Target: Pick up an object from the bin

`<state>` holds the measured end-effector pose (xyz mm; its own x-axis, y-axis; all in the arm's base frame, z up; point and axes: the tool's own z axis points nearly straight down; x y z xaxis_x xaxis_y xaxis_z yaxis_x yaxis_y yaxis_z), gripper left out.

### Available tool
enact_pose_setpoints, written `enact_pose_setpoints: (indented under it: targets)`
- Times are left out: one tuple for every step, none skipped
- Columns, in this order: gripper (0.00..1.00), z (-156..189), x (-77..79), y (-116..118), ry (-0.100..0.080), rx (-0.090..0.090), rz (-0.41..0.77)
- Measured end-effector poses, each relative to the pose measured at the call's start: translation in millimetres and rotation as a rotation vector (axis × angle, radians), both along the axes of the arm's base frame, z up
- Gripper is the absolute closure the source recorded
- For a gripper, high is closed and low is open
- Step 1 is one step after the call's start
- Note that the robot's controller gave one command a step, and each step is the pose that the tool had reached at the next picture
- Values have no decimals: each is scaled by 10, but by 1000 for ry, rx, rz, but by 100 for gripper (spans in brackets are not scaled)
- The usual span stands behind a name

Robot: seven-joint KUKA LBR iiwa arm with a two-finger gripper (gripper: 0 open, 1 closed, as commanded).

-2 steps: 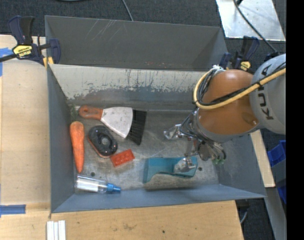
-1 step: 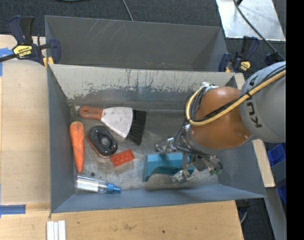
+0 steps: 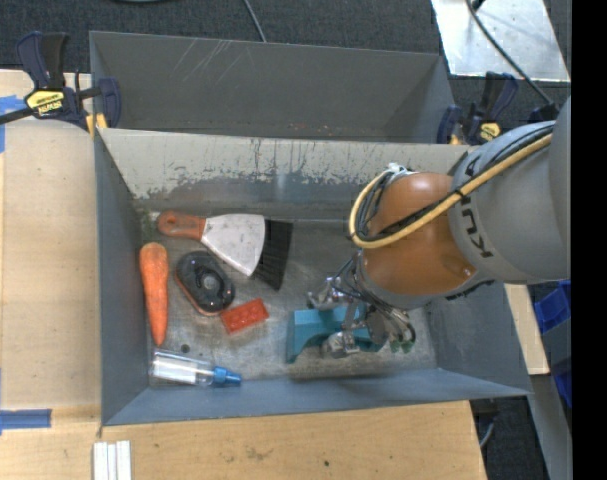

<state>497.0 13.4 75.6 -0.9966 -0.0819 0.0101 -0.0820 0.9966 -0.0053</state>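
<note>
My gripper is low in the bin's front right part, mostly hidden beneath the arm's orange dome. Right against it lies a teal plastic piece, reaching from under the gripper toward the front left. A small green and white thing peeks out on the gripper's right side. A red block lies a little further left on the bin floor.
On the left lie a brush with an orange handle and black bristles, an orange carrot, a black and red round thing, and a clear tube with a blue cap by the front wall.
</note>
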Motion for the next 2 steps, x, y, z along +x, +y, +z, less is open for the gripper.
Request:
enact_pose_setpoints:
  targets:
    - [100,0,0,0,0,0,0]
    - [100,1260,34,-274,-7,7,132]
